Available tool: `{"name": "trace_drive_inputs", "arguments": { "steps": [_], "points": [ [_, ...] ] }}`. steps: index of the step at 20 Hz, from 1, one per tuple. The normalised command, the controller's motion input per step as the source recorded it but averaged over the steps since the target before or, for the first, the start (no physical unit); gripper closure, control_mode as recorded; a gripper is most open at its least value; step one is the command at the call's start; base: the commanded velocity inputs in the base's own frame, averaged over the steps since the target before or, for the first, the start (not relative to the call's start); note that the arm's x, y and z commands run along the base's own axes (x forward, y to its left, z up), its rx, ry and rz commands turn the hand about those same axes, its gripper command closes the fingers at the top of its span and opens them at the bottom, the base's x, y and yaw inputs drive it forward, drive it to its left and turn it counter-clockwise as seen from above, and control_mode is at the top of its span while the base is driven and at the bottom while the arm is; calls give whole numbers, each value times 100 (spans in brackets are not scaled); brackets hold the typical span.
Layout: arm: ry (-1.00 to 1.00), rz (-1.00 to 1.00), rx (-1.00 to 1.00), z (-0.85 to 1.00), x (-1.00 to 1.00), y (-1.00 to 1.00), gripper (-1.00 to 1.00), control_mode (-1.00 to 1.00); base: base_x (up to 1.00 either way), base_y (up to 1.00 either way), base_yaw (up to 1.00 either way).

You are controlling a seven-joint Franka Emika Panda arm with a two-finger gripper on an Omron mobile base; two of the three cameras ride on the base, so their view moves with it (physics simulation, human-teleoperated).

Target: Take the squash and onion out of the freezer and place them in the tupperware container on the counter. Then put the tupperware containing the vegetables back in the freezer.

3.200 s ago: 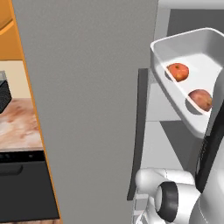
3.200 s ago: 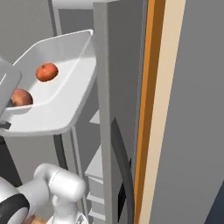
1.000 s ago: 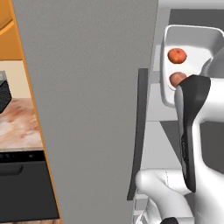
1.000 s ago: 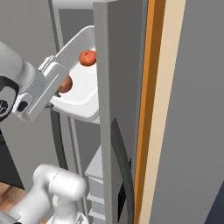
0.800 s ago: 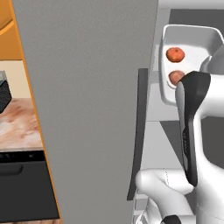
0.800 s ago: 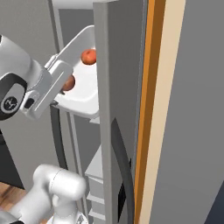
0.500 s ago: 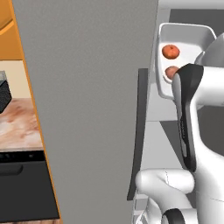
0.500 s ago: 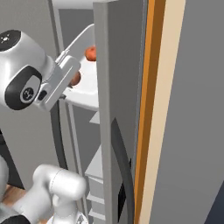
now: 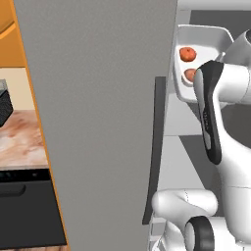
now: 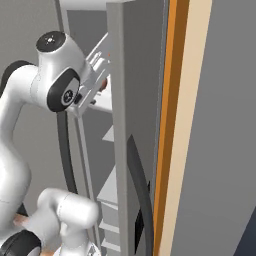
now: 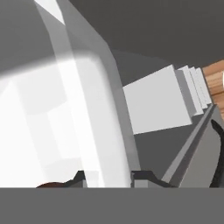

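Now the tupperware container [image 9: 215,37] sits in the upper right of the left base view, inside the open freezer [image 9: 98,122], with two round reddish-orange vegetables [image 9: 187,53] in it. At the bottom of the hand view the gripper [image 11: 107,177] has one dark tip on each side of the container's rim, so it seems clamped on that rim. I judge the tub as light and rather stiff, but its smooth white plastic can be slippery, and the round vegetables may roll if it tilts. The flared rim is the good place to hold, and the tub should be kept level. At the left of the left base view lies the counter [image 9: 22,137]
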Motion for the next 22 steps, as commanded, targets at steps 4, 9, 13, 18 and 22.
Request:
{"name": "trace_drive_inputs", "arguments": {
  "steps": [4, 9, 13, 18, 22],
  "points": [
    [0, 5, 0, 0, 64, -25, 100, -100, 0, 0, 0],
    [-4, 6, 0, 0, 57, -20, 100, -100, 0, 0, 0],
    [-7, 5, 0, 3, 57, -15, 100, -100, 0, 0, 0],
    [-7, 1, 0, 8, 55, -2, 100, -100, 0, 0, 0],
    [0, 0, 0, 9, 57, 0, 100, -100, 0, 0, 0]
  ]
}}
